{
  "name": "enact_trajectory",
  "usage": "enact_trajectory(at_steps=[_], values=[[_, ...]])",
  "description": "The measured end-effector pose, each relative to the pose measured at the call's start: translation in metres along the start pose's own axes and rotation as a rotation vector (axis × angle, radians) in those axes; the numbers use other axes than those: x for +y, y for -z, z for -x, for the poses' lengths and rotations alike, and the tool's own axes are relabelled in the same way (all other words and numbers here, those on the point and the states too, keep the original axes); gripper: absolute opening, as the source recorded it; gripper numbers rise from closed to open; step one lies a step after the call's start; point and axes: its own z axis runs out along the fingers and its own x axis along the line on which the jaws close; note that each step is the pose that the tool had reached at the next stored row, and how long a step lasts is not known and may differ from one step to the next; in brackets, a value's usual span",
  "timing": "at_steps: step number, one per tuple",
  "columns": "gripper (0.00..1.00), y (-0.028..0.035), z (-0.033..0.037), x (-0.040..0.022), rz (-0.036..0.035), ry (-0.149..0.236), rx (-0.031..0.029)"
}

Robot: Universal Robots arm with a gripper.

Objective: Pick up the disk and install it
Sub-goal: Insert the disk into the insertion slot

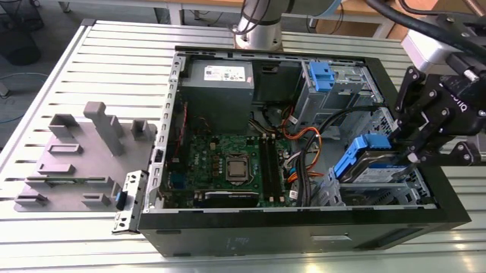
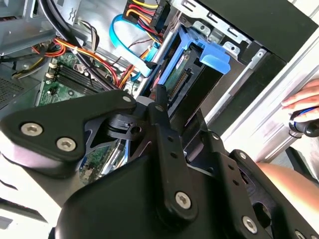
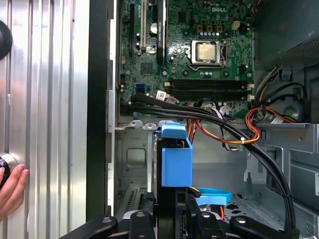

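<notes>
The disk (image 1: pixel 377 170), silver with a white-and-blue label and blue side rails, sits tilted over the drive bay in the corner of the open computer case (image 1: pixel 304 239) at the exterior view's right. My gripper (image 1: pixel 404 149) is shut on its upper end. In the first wrist view the disk (image 3: pixel 175 164) is seen edge-on, its blue rail rising from between my fingers (image 3: pixel 144 219). The second wrist view shows the disk (image 2: pixel 192 74) with its connector edge facing the board, just beyond the gripper (image 2: pixel 174 107).
Black and orange cables (image 1: pixel 304 142) run close beside the bay. The motherboard (image 1: pixel 227 165), grey power-supply box (image 1: pixel 220 79) and a blue latch on a metal cage (image 1: pixel 322 77) fill the case. A grey fixture (image 1: pixel 83 153) stands left. A person's hand (image 3: pixel 10 191) rests outside the case.
</notes>
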Motion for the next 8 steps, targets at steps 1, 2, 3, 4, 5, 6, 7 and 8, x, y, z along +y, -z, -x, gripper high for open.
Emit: enact_trajectory(at_steps=[1,2,3,4,5,6,7,8], values=[[0.35,-0.0018,-0.0001,-0.0001,0.0,0.0,0.0001],[0.35,-0.0035,-0.0001,-0.0001,0.0,0.0,0.0001],[0.35,-0.0054,-0.0002,-0.0002,-0.0001,0.0,0.0],[0.35,-0.0072,-0.0002,-0.0002,-0.0001,0.0,0.0],[0.35,-0.0089,-0.0002,-0.0003,0.0,0.0,0.0001],[0.35,-0.0109,-0.0003,-0.0003,0.0,0.0,0.0],[0.35,-0.0126,-0.0004,-0.0004,0.0,0.0,0.0001],[0.35,-0.0144,-0.0004,-0.0004,0.0,0.0,0.0001]])
